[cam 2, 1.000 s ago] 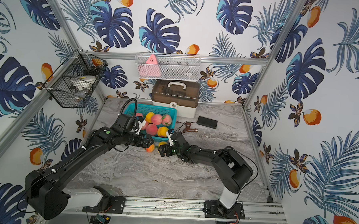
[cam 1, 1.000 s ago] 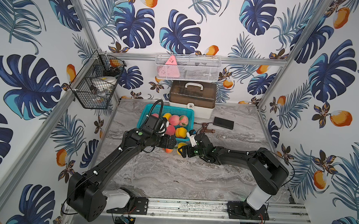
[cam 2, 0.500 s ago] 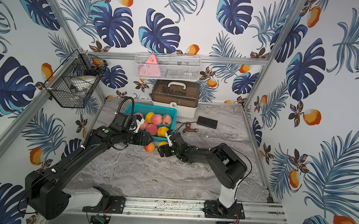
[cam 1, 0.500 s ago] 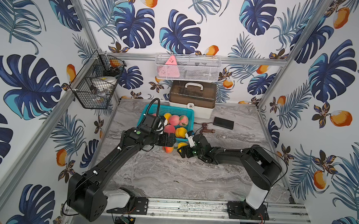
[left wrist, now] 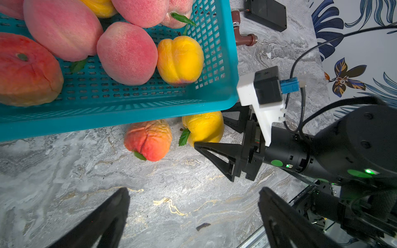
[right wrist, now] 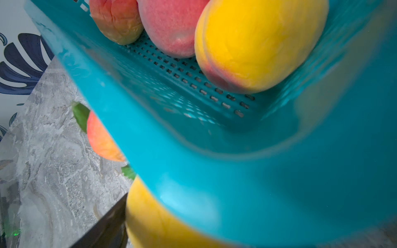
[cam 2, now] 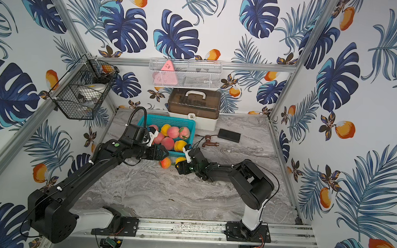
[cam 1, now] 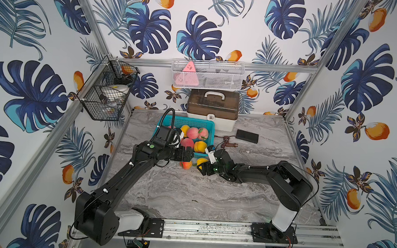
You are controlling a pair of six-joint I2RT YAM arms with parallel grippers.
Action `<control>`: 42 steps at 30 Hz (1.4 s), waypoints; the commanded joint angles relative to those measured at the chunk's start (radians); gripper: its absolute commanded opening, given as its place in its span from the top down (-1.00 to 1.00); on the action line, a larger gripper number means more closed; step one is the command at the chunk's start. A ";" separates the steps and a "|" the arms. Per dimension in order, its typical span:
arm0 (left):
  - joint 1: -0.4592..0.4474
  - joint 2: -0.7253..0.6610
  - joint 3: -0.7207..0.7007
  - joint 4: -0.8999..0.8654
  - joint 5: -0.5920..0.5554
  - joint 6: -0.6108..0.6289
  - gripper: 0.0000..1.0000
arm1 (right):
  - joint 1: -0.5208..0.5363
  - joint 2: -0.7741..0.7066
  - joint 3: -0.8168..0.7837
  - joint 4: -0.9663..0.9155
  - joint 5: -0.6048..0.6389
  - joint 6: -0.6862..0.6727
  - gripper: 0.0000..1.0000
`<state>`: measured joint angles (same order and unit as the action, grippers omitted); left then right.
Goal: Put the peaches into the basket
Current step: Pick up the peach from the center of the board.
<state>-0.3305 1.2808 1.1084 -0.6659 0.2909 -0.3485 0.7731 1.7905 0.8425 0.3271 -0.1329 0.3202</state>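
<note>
- Step in hand: pick-up of one of the last loose peaches. Most of the peaches point(cam 1: 192, 132) already lie in the basket point(cam 1: 194, 123); two remain on the table point(left wrist: 64, 171), just in front of its near wall.
- Yellow peach point(left wrist: 204, 126): sits on the table against the basket's near corner, partly under the flared rim. The right claw point(left wrist: 210, 131) straddles it, one finger touching its skin on the near side, the other tucked between fruit and basket. Whether the grip is firm I cannot tell.
- Orange-red peach point(left wrist: 149, 139): lies just beside the yellow one, apart from both claws.
- Left claw point(left wrist: 193, 191): jaws spread wide, nothing between them, hovering above the table near the orange-red peach.
- Next move, in my judgement: finish the squeeze, lift clear of the overhanging rim, then carry the fruit over the wall and release. The rim is the hazard; a straight lift may catch it.
- Against the earlier frames: the right jaws have narrowed about the yellow peach, and the right elbow has swung slightly inward. Both loose peaches and the left claw sit much as before.
</note>
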 commanded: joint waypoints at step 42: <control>-0.146 0.120 0.089 0.140 0.422 -0.090 -0.98 | 0.005 -0.635 -0.238 -0.048 -0.081 -0.242 -0.65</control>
<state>-0.4683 1.3945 1.2068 -0.6071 0.6674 -0.3943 0.7769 1.1671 0.5961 0.3031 -0.2012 0.0929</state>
